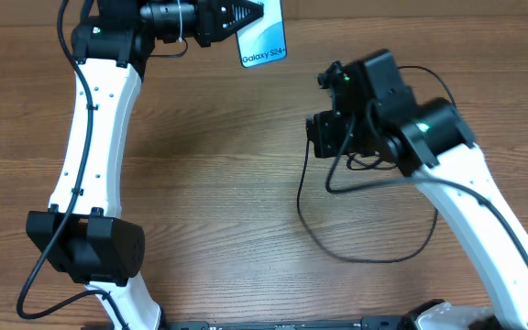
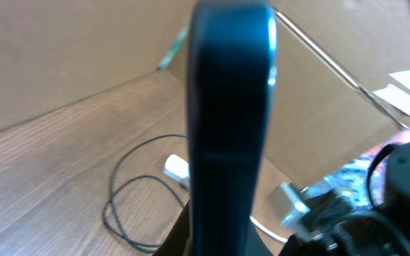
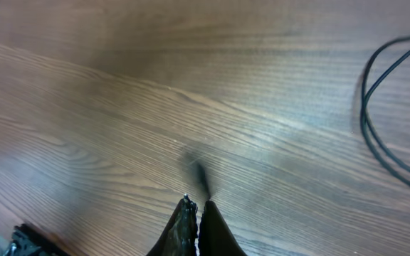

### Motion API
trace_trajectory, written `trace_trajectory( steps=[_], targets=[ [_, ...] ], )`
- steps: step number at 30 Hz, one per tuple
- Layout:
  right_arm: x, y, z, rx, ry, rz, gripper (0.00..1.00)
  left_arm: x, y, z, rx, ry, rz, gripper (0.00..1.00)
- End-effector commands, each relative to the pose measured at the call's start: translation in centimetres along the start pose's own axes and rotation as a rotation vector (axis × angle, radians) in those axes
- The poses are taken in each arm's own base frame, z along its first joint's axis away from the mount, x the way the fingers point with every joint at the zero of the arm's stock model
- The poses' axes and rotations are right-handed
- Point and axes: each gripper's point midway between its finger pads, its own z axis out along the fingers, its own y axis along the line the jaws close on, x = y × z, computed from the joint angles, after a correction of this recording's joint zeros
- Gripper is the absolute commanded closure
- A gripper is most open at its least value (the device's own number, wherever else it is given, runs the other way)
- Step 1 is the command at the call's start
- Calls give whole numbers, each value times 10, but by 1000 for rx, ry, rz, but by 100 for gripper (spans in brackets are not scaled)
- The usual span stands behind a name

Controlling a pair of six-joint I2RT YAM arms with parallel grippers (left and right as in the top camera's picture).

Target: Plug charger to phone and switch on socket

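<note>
1. Clamped in closed left gripper (image 1: 246,20): phone (image 1: 264,41), top centre of overhead view, lifted off table (image 1: 209,183), likely to present its port.
2. Pinched in closed right gripper (image 3: 196,213): charger (image 3: 202,174) tip, poking forward, seemingly for aiming at port.
3. Trailing in loose loops, lower centre-right of overhead view: rest of charger, slack for reach.
4. Socket not clearly seen; switching judged not yet done.

The brown wood-grain worktop (image 1: 227,183) is finished smooth and matt, with a faint sheen. The slim black-edged phone with a blue-white screen (image 1: 262,41) is glossy, and highlights are caught along its dark rim. The long thin black cable (image 3: 365,107) is sheathed in smooth plastic. The white arm casings (image 1: 94,137) are moulded in smooth plastic.
</note>
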Motion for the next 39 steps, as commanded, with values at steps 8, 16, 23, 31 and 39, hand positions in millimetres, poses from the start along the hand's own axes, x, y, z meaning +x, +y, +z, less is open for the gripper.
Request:
trace_trajectory(
  steps=[8,16,23,31,39],
  targets=[
    [-11,6,-25,-2,-86,-20,96,11,-44,31,144,60,25,96],
    [-17,-21,-18,137,-112,130,79,8,-17,27,3,36,10,96],
    [-9,-39,41,191,28,192,68,19,29,12,-237,46,-97,96],
    [-15,-53,92,259,175,218,58,35,64,-7,-442,72,-177,96],
    [-36,-76,132,392,193,295,58,44,78,-17,-527,91,-213,96]
  ],
)
